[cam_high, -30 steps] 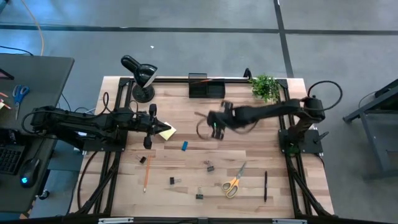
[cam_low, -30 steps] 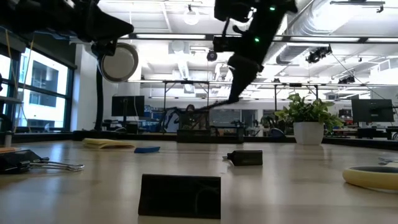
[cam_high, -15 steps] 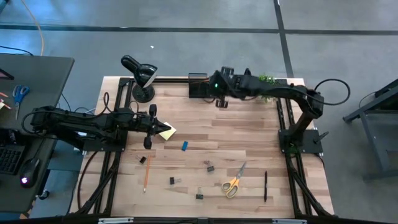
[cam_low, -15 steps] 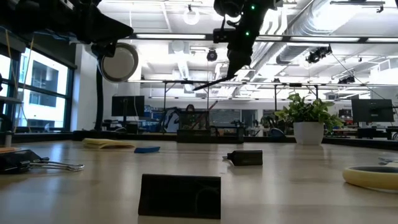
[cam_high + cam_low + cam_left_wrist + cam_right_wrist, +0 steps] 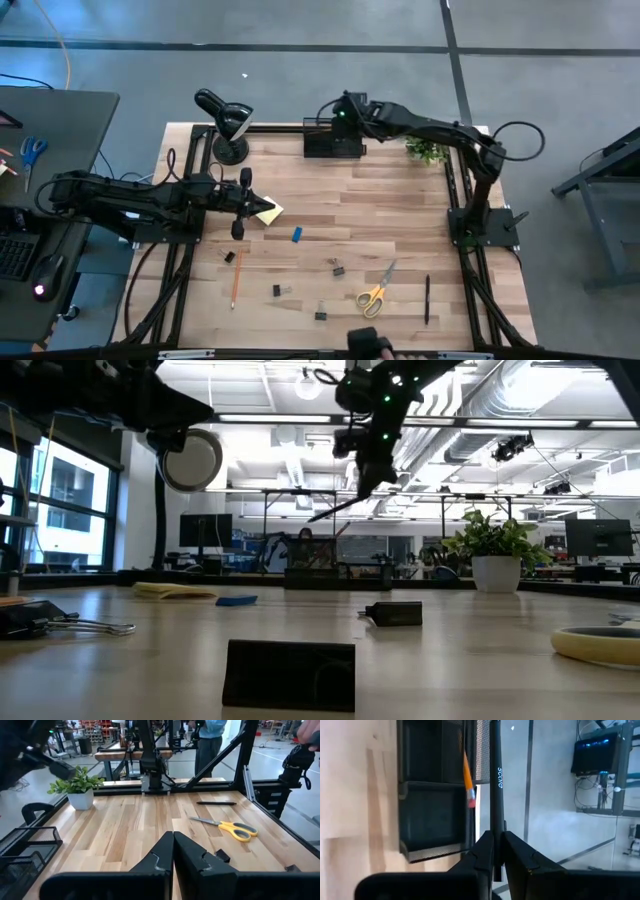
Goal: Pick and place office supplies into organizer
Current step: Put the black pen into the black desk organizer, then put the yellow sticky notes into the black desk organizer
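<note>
The black mesh organizer point(image 5: 330, 142) stands at the table's far edge with an orange pencil point(image 5: 468, 776) in it. My right gripper point(image 5: 337, 112) hangs above it, shut on a black pen point(image 5: 496, 780). In the low view the pen point(image 5: 330, 512) slants down from that gripper point(image 5: 365, 465). My left gripper point(image 5: 245, 205) waits shut at the left beside the yellow sticky-note pad point(image 5: 268, 211). On the table lie a blue eraser point(image 5: 296, 235), an orange pencil point(image 5: 235, 285), yellow-handled scissors point(image 5: 375, 295), another black pen point(image 5: 427, 300) and several binder clips point(image 5: 337, 267). My right gripper pinches the black pen between its two fingers near one end point(image 5: 496, 851). The rest of the pen runs out at a steep angle to the fingers, across them. The fingers slant down from above. The pen is lifted clear and hangs tilted over the organizer point(image 5: 435, 795).
A black desk lamp point(image 5: 225, 120) stands at the far left corner and a potted plant point(image 5: 428, 145) to the right of the organizer. A dark object point(image 5: 366, 342) shows at the table's near edge. Bare wood lies across the middle of the table point(image 5: 380, 215).
My right gripper has carried the pen from over the table's middle toward the far edge and upward, ending above the organizer, and its wrist has rolled. The pen stayed clear of the table, slanting down throughout.
</note>
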Motion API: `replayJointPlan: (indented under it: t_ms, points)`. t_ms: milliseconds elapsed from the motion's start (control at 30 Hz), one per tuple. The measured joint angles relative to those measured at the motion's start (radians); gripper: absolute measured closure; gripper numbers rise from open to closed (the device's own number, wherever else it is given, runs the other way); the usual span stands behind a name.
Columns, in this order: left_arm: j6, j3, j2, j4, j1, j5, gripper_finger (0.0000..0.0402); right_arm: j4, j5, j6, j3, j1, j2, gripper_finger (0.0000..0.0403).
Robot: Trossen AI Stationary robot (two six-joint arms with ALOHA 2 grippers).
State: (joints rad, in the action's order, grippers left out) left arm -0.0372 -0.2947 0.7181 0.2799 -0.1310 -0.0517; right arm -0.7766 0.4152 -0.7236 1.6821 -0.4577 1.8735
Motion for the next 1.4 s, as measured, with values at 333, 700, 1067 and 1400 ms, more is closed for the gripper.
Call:
replayJointPlan:
  t_ms: [333,700,1067,1400]
  points:
    - [-0.003,0.0,0.0,-0.004,0.0,0.0,0.0401,-0.16,-0.036,-0.075,0.254,-0.029,0.192,0.0387]
    - [-0.01,0.0,0.0,-0.022,0.0,0.0,0.0401,-0.309,-0.024,-0.093,0.486,-0.035,0.382,0.0386]
    - [-0.01,0.0,0.0,-0.026,0.0,0.0,0.0401,-0.347,-0.024,-0.066,0.536,-0.033,0.407,0.035]
    - [-0.008,0.0,0.0,-0.03,0.0,0.0,0.0401,-0.409,-0.046,0.093,0.574,-0.003,0.377,0.0284]
